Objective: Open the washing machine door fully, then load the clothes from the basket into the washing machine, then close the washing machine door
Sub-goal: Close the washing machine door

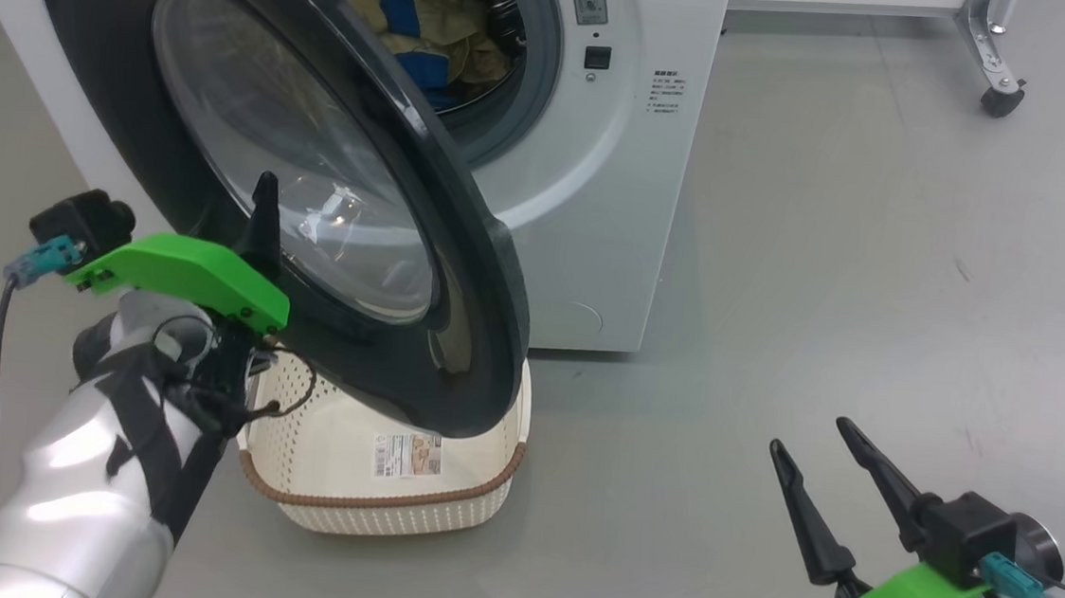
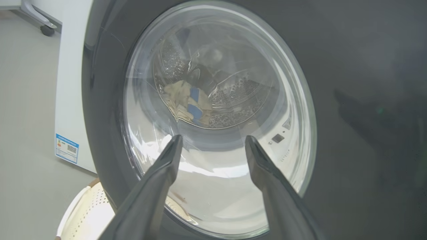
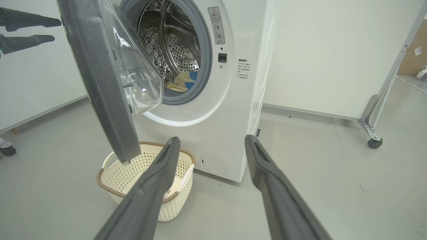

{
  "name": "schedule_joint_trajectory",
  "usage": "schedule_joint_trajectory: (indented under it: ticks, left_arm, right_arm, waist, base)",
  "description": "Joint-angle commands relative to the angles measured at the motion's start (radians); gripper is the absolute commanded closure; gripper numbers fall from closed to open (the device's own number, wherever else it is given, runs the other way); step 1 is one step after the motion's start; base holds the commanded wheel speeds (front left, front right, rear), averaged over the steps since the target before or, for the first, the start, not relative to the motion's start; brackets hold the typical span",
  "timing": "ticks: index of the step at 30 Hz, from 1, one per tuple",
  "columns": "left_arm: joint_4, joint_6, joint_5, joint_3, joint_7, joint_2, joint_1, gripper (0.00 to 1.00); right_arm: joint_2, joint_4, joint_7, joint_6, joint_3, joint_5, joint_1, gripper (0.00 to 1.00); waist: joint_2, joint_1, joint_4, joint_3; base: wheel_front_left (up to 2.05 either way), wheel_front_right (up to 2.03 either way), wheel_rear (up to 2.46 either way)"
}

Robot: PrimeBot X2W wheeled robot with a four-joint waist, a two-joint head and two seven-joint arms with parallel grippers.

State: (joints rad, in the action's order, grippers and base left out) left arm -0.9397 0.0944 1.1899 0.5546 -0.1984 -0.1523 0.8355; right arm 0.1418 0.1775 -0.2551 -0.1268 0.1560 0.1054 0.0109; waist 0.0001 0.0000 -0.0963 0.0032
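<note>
Clothes point(image 1: 440, 30) lie in the washer's point(image 1: 597, 200) drum point(image 3: 180, 50) as its half-open door point(image 1: 461, 236) overhangs the empty basket point(image 1: 402, 507), the left gripper point(image 2: 213, 137) spread wide facing the door glass point(image 2: 217, 200), the right gripper point(image 1: 809, 433) parted and empty well aside, a castored frame point(image 1: 996, 88) beyond.

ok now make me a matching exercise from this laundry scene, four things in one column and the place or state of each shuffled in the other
Things
1. pale yellow and blue clothes
2. cream perforated plastic basket
3. round glass door with glossy black rim
4. right gripper

Place or state
A. fingers apart, holding nothing
B. inside the shiny steel drum
C. standing partway open from the white washing machine
D. on the grey floor, under the door's lower edge

Pairs: 1-B, 2-D, 3-C, 4-A
</note>
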Motion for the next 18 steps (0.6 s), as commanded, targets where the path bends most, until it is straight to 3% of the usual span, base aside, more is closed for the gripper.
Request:
schedule_joint_trajectory:
  ticks: [1, 6, 9, 10, 14, 18]
  left_arm:
    - [0.018, -0.022, -0.045, -0.010, -0.031, -0.051, 0.031, 0.00]
    - [0.046, -0.100, -0.185, 0.026, -0.062, -0.084, -0.025, 0.00]
    - [0.144, -0.146, -0.298, -0.005, -0.063, -0.107, -0.080, 0.00]
    - [0.228, -0.175, -0.386, -0.033, -0.063, -0.118, -0.135, 0.00]
    - [0.391, -0.195, -0.547, -0.100, -0.063, -0.122, -0.269, 0.00]
    - [0.463, -0.205, -0.641, -0.151, -0.063, -0.120, -0.358, 0.00]
  right_arm:
    - [0.008, -0.037, -0.007, -0.004, 0.008, -0.003, -0.023, 0.00]
    - [0.006, -0.041, -0.007, -0.004, 0.003, -0.005, -0.018, 0.00]
    - [0.005, -0.045, -0.007, -0.004, -0.004, -0.007, -0.013, 0.00]
    - [0.004, -0.046, -0.007, -0.004, -0.008, -0.009, -0.012, 0.00]
    - [0.001, -0.050, -0.007, -0.004, -0.018, -0.012, -0.012, 0.00]
    - [0.000, -0.052, -0.007, -0.004, -0.024, -0.015, -0.012, 0.00]
  waist:
    - [-0.0001, 0.0000, 0.002, -0.002]
    - [-0.0001, 0.0000, 0.000, -0.005]
    - [-0.0001, 0.0000, 0.001, -0.002]
    - [-0.0001, 0.0000, 0.002, 0.000]
    - [-0.0001, 0.0000, 0.006, 0.005]
    - [-0.0001, 0.0000, 0.008, 0.007]
  base:
    - [0.00, 0.00, 0.00]
    - [0.00, 0.00, 0.00]
    - [0.00, 0.00, 0.00]
    - [0.00, 0.00, 0.00]
    - [0.00, 0.00, 0.00]
    - [0.00, 0.00, 0.00]
